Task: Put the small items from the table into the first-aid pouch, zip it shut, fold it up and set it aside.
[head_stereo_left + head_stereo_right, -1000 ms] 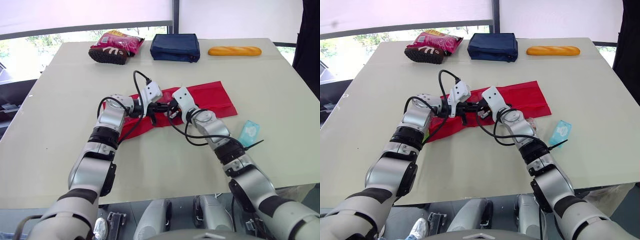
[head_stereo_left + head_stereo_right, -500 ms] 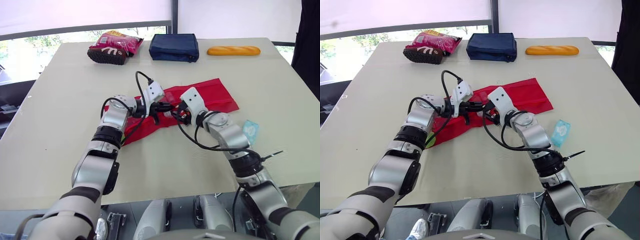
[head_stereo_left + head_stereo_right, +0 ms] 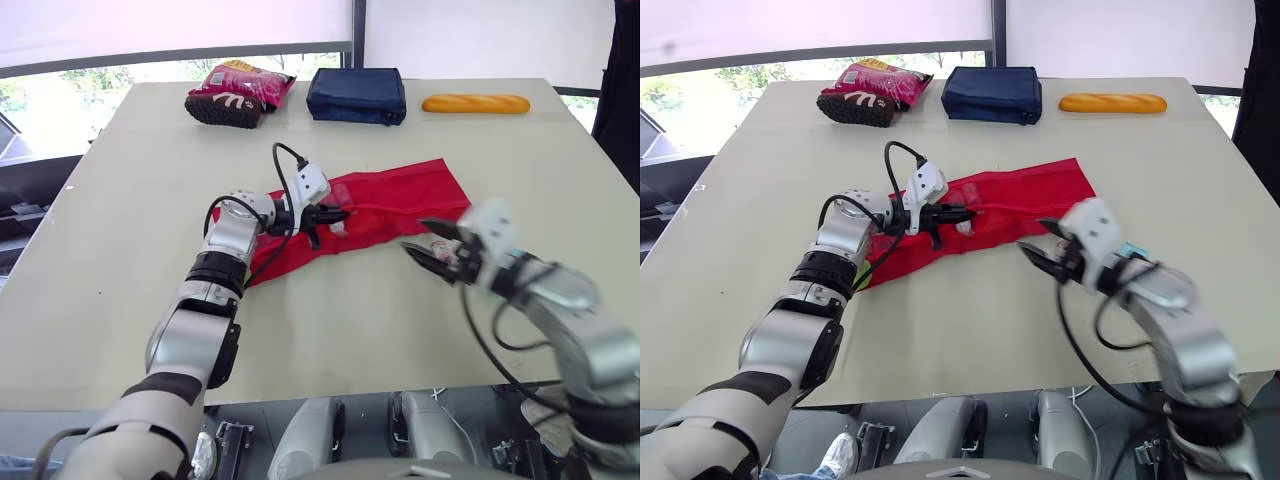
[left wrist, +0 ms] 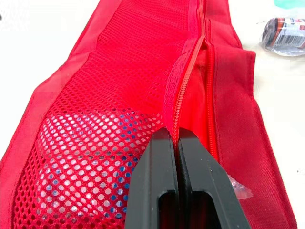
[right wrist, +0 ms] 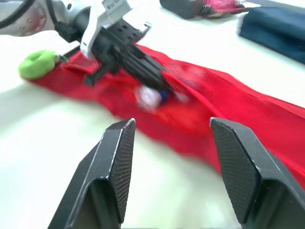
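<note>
Red pouch (image 3: 400,195) lies mid-counter (image 3: 110,250), long axis lower left to upper right; left gripper (image 4: 177,137) clamped on its zipper edge, right gripper (image 3: 415,236) spread apart off its right end, nearer the loose roll (image 4: 285,36).

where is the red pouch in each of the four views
Left eye view: red pouch lies diagonally mid table.
Right eye view: same place.
Left wrist view: its mesh runs away from the left gripper.
Right wrist view: it lies beyond the open right gripper.
Shared landmark: left gripper, shut on its zipper edge.
</note>
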{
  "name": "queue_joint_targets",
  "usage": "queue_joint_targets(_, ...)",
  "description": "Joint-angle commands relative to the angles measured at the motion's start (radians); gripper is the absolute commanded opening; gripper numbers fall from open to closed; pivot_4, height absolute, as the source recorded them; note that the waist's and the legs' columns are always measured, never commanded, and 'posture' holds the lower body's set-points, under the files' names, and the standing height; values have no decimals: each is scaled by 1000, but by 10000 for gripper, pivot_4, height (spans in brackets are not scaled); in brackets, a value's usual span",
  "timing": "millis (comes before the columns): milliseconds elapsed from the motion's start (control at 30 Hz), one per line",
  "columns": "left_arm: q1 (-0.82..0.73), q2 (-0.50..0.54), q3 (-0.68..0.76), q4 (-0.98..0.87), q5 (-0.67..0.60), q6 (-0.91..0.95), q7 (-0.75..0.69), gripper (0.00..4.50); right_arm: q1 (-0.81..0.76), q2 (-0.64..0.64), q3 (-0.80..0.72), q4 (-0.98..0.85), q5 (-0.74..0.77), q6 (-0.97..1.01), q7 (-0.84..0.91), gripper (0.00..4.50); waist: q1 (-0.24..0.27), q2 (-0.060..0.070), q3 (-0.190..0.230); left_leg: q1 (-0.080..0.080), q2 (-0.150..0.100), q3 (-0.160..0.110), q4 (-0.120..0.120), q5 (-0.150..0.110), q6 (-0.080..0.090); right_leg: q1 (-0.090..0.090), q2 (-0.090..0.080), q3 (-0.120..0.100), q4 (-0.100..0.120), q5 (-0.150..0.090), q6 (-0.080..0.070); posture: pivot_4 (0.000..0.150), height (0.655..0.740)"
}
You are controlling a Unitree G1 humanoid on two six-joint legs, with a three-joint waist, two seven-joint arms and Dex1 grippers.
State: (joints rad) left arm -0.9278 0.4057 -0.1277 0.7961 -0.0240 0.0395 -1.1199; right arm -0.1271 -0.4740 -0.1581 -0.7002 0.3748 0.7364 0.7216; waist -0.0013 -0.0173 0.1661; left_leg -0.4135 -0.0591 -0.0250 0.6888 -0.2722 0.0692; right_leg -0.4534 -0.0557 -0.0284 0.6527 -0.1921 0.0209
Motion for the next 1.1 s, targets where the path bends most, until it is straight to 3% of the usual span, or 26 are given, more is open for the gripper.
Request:
queue_joint_targets(33, 5, 9, 8, -41, -13, -8, -7, 0, 115, -45, -227, -98, 152, -11, 57, 29350, 0, 0, 0, 0, 1, 0, 0, 0, 0, 0, 0, 0, 0, 0, 0, 1500, 7395)
queue_joint_targets(100, 7, 11, 8, -43, -12, -9, -10, 0, 227, -78, -370, -103, 205, -40, 102, 34960, 2, 0, 0, 2, 2, 0, 0, 0, 0, 2, 1, 0, 1, 0, 0, 1500, 7395)
queue_joint_targets(167, 9, 13, 8, -44, -11, -12, -13, 0, 321, -86, -499, -108, 280, -58, 128, 44592, 9, 0, 0, 2, 2, 0, 0, 0, 1, 3, 1, -1, 0, 0, 0, 1500, 7395)
queue_joint_targets(400, 1, 18, 5, -27, -5, -25, -19, 0, 644, -128, -745, -111, 354, -175, 284, 44592, 17, 0, 0, 4, 2, 1, 0, -3, 5, 6, 1, 0, -1, 0, 0, 1500, 7395)
queue_joint_targets(633, -5, 19, 3, -29, -3, -22, -21, 0, 712, -178, -844, -76, 420, -222, 297, 44592, 17, 0, 0, 5, 3, 1, 0, -3, 5, 7, 1, 0, -1, 0, 0, 1500, 7395)
queue_joint_targets(800, -8, 14, 0, -39, -2, -16, -21, 0, 665, -185, -744, -85, 394, -219, 207, 44592, 18, 0, 0, 4, 3, 1, 0, -1, 2, 7, 0, 0, -2, 0, 0, 1500, 7395)
queue_joint_targets(1100, -15, 5, -8, -61, -3, -5, -23, 0, 390, -133, -187, -54, 101, -145, -166, 44592, 18, 0, 0, 3, 4, 0, 1, -1, 1, 6, 0, -1, -2, 0, 0, 1500, 7395)
